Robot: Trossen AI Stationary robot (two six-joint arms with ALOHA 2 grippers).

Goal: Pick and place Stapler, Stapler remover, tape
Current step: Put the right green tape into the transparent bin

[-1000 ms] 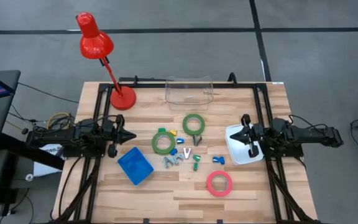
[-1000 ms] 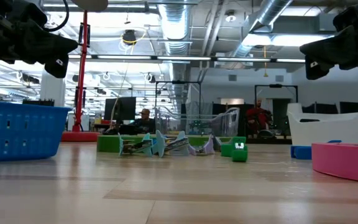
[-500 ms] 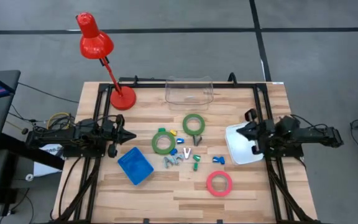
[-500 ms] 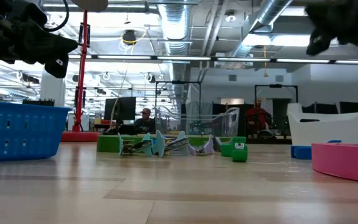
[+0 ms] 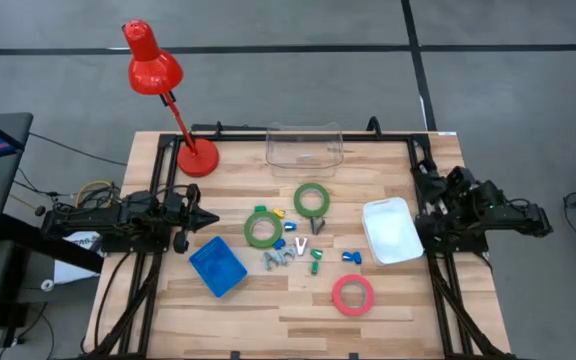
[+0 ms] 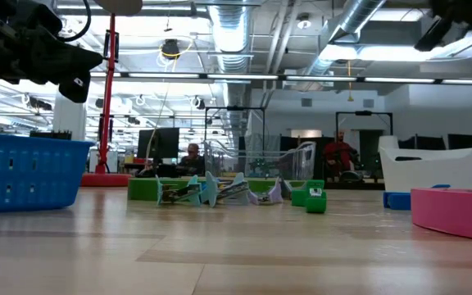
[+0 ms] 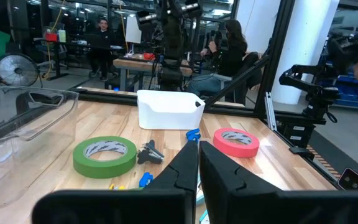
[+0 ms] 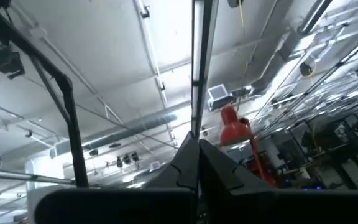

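Right gripper (image 8: 197,149) raised at table's right edge, fingers pressed together, empty | left gripper (image 5: 205,217) parked left, likewise closed | flat green and pink-red tape rings (image 5: 262,229) mid-table, apparently awaiting pickup

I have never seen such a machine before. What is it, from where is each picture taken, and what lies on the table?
It is a robot with two dark arms at a wooden table. One camera looks straight down, one sits at table height, and one rides on each wrist.

The left gripper waits at the table's left side, shut and empty. The right gripper is raised at the right edge and points at the ceiling, also shut and empty.

On the table lie two green tape rings, a pink tape ring, small coloured pieces, a blue basket, a white tray, a clear box and a red lamp.
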